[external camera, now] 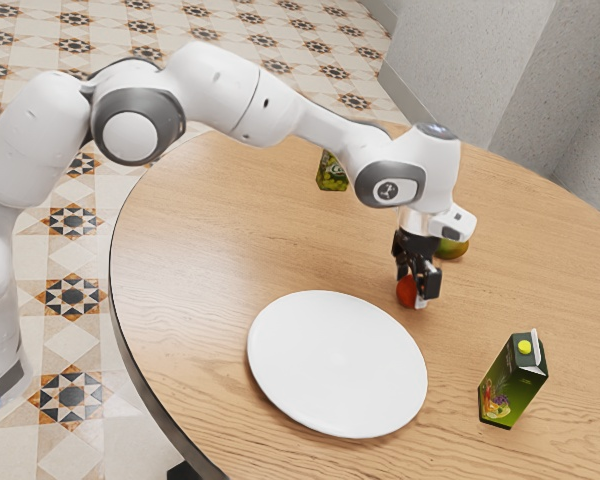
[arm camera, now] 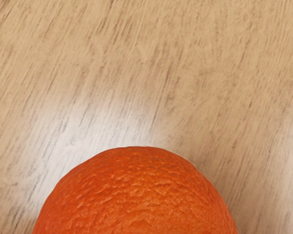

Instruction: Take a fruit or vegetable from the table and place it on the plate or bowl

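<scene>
Though the black two-finger gripper (external camera: 417, 287) sits over the round pebbled orange fruit (external camera: 407, 291) just beside the flat white plate (external camera: 330, 360) (clenched or loose, I cannot tell), an off-centre squeeze could roll it away.

Bright, even light falls from above. The arm (external camera: 230, 95) is lit on top and grey beneath. The plate (external camera: 336, 362) casts only a thin, soft shadow along its near edge. A pale sheen lies on the table (arm camera: 88, 131) just beyond the evenly lit orange (arm camera: 136, 195).
</scene>
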{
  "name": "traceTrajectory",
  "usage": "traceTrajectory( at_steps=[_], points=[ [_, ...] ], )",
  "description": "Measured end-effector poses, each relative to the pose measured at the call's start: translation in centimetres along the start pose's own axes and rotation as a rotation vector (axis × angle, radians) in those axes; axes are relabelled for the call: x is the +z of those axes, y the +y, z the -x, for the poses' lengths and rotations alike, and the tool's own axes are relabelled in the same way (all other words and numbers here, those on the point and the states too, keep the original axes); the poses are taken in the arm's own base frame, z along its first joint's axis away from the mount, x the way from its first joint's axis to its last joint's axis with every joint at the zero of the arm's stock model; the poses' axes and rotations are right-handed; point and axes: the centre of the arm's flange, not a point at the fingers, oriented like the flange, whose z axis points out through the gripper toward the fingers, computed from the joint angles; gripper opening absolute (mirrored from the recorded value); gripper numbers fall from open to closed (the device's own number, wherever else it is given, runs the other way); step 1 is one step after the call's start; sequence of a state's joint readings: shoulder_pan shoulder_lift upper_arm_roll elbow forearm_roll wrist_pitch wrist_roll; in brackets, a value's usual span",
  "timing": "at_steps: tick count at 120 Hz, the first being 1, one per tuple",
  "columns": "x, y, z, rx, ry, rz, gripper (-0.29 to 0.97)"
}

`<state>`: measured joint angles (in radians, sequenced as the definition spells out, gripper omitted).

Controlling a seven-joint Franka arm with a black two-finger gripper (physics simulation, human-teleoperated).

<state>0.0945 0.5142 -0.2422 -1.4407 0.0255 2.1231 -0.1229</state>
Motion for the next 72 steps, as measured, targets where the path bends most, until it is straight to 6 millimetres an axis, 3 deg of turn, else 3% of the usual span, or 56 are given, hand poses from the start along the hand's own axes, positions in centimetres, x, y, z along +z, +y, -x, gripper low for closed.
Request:
traceTrajectory(
  at_steps=[21,47,72],
  points=[
    [0.0,-0.3,-0.1,-0.001,0.006,-0.023,0.29],
    [-3.5,0.5,-0.1,-0.013,-0.038,-0.042,0.27],
    [-4.3,5.5,2.4,0.048,-0.140,-0.052,0.27]
  ],
)
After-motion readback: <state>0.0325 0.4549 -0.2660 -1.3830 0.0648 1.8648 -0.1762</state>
